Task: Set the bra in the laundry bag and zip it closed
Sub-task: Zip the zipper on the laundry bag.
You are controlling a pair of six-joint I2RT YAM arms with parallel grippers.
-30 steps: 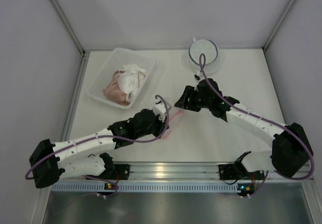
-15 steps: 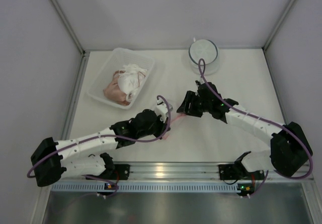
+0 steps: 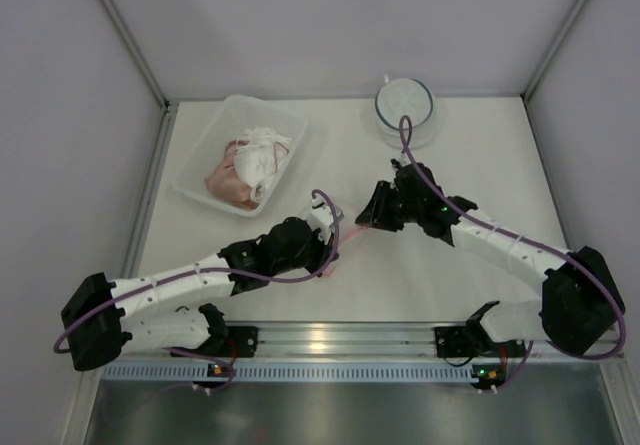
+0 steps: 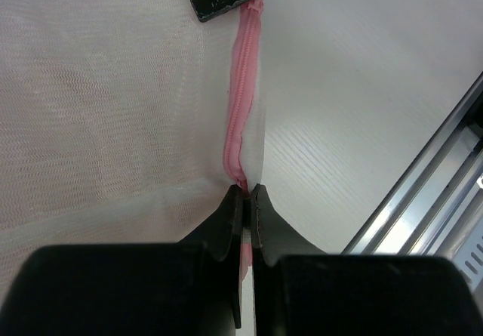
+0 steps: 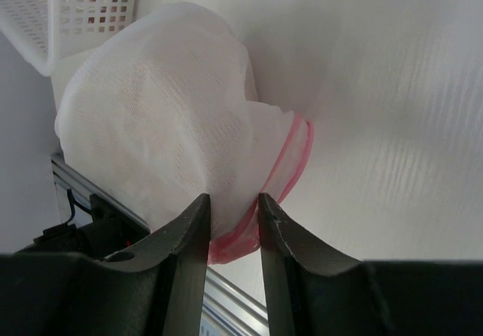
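Note:
The laundry bag (image 5: 158, 117) is white mesh with a pink zipper (image 4: 240, 102) and lies puffed up between my two grippers. In the top view only a pink strip of the laundry bag (image 3: 350, 233) shows between the arms. My left gripper (image 4: 247, 192) is shut on the near end of the zipper band. My right gripper (image 5: 234, 200) has its jaws closing around the mesh and the pink edge at the bag's other end. A faint pink tint shows through the mesh, but I cannot make out the bra inside. From above, the left gripper (image 3: 326, 253) and right gripper (image 3: 372, 211) stand close together.
A clear tray (image 3: 195, 180) at the back left holds pink and white garments (image 3: 248, 163). A round white container (image 3: 405, 105) stands at the back. A metal rail (image 3: 320, 340) runs along the near table edge.
The right gripper's jaws have narrowed onto the bag's edge, and its wrist shifted slightly. The left arm has kept its hold and place.

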